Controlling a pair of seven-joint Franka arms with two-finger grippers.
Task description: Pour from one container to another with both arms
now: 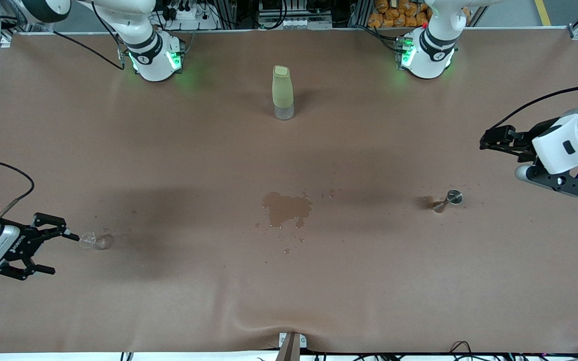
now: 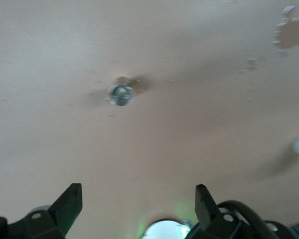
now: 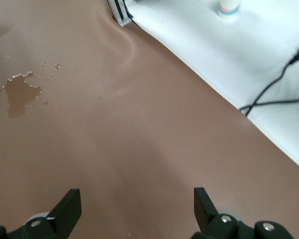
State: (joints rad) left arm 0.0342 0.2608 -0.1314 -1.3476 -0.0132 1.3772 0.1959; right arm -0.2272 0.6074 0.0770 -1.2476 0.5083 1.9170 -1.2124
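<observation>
The tiny clear glass cup rests on the brown table toward the right arm's end, just off the tip of one finger of my right gripper. I cannot tell if they touch. That gripper is open and empty, and the cup is out of the right wrist view, where the right gripper frames bare table. The silvery jigger stands toward the left arm's end. My left gripper hovers open above the table beside it. In the left wrist view the jigger lies well ahead of the open left gripper.
A tall pale-green bottle stands mid-table close to the robot bases. A dark wet patch with scattered drops marks the cloth at the centre, also seen as the wet patch. The table edge with a cable runs well ahead of the right gripper.
</observation>
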